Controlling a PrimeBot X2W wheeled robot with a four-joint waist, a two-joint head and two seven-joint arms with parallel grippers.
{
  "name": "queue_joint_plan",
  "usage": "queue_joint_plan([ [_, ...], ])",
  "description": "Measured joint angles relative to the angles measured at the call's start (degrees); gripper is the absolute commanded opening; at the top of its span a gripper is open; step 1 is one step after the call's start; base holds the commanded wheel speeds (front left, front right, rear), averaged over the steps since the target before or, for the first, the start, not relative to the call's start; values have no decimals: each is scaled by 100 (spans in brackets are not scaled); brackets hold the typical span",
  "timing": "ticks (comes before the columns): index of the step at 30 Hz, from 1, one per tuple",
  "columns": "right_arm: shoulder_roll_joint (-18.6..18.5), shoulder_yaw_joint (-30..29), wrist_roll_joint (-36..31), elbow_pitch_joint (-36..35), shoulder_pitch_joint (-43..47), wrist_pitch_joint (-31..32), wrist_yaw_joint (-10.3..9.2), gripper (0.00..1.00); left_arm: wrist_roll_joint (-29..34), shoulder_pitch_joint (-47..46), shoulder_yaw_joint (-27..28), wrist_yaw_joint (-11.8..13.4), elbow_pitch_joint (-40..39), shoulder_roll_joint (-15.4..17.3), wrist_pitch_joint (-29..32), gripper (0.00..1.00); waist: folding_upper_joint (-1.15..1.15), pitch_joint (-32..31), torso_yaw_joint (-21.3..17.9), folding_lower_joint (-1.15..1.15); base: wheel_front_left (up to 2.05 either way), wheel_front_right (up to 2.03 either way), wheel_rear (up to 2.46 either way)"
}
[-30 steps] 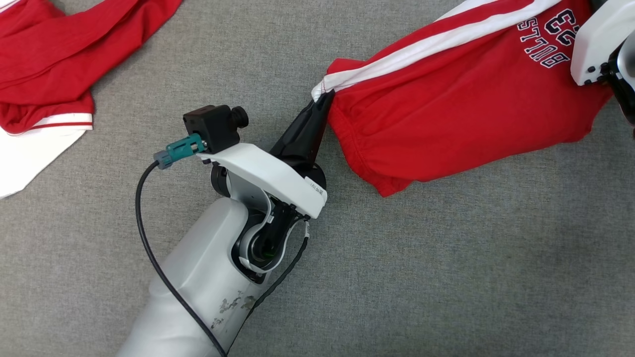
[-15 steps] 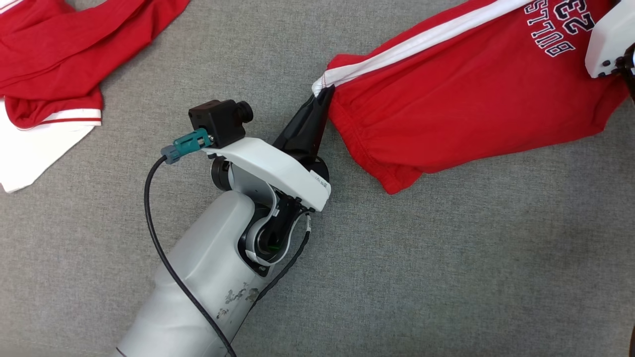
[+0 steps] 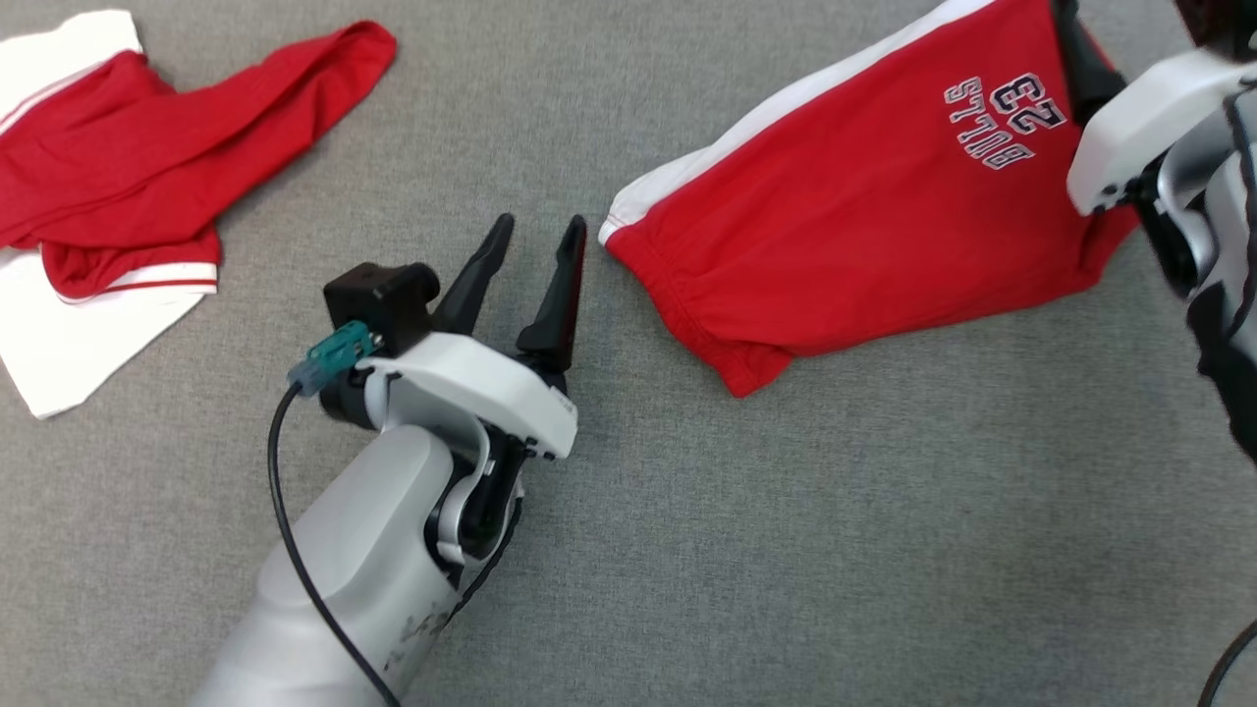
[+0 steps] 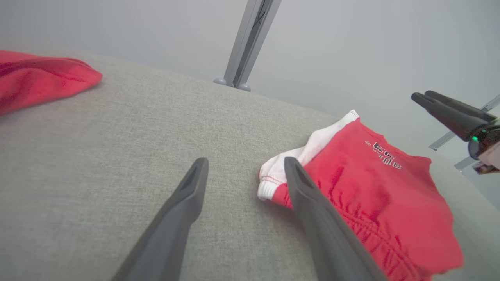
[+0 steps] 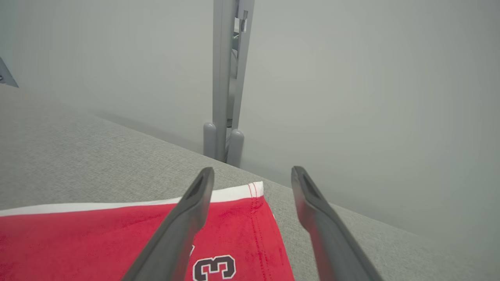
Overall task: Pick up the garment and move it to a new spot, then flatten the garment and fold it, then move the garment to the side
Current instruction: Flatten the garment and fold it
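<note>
The red jersey shorts with a white side stripe and a navy "BULLS 23" print (image 3: 864,226) lie spread on the grey woven-fabric surface (image 3: 786,550), right of centre in the head view, with the gathered end toward the robot's left arm. The left pincer (image 3: 541,224) stands wide open and empty, its fingertips just beside the white-striped corner and not touching the cloth. The right pincer (image 5: 252,169) is spread just as wide with nothing in it, poised over the hem corner near the print. With one pincer at each end, the pair seem placed for pulling the shorts out flat, so flattening looks close to done and folding probably comes next. A crumpled red-and-white garment (image 3: 118,177) lies well apart at the far left. Past the surface's edge are a pale grey wall and a grey metal post (image 5: 224,78).
</note>
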Motion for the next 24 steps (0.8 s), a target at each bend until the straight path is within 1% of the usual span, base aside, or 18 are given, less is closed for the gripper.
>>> queue_joint_plan([
  [6,-34,-192,169,-904,1034,-9,0,100,762,592,220,433,-450,282,-176,100,0,-437,-119,0,0,0,0],
  [8,-37,-311,243,-1118,1349,-10,0,100,1136,885,400,568,-804,342,-178,100,0,-600,-148,0,0,0,0],
  [11,-31,-491,344,-1359,1815,-13,0,100,1657,1427,623,711,-1326,343,-185,100,0,-848,-175,0,0,0,0],
  [14,-5,-664,455,-1515,2268,-13,0,100,2129,1952,704,705,-1705,337,-186,100,0,-1099,-172,0,0,0,0],
  [16,32,-778,564,-1590,2522,-13,0,100,2501,2225,715,715,-1806,391,-186,100,0,-1264,-153,0,0,0,0],
  [20,120,-988,772,-1642,2950,-14,0,100,2841,2735,789,714,-1989,322,-186,100,0,-1541,-77,0,0,0,0],
  [24,160,-1321,1024,-1424,3254,-14,0,100,3174,3027,862,710,-2117,283,-186,100,0,-1739,61,0,0,0,0],
])
